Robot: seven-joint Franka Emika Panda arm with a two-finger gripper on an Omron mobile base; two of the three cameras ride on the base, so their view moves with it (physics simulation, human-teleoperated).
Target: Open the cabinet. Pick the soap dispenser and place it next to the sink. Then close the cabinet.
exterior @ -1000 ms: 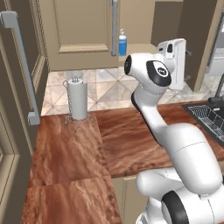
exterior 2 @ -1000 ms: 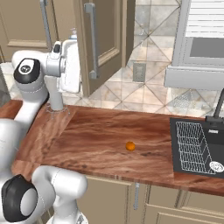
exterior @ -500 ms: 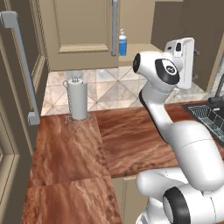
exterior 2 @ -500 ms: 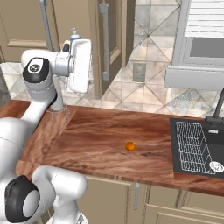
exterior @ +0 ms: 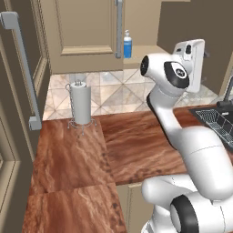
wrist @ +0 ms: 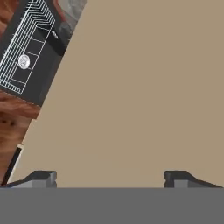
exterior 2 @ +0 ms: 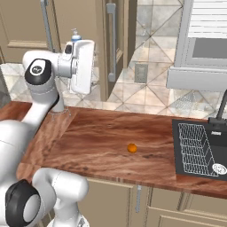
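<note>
At the far left we are seeing the paper towel roll (exterior: pixel 82 103) standing on the counter (exterior: pixel 77 159), and above it the soap dispenser (exterior: pixel 128 44) sitting on the shelf of the open cabinet (exterior: pixel 82 34). Our gripper (wrist: pixel 109 177) is hanging raised to the right, fingers spread wide and holding nothing, facing a beige panel. The sink (exterior 2: pixel 199 148) is lying at the far right, an orange ball (exterior 2: pixel 131 148) resting on the counter to its left.

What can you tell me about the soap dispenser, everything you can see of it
The soap dispenser is a small blue cylindrical bottle with a white pump top, plastic by the look of it. It stands upright on the bottom shelf inside the open cabinet, just beside the grey bar handle of the door. In the right base view its pump top peeks above the robot's white hand. Nothing grips or touches it apart from the shelf under it.
</note>
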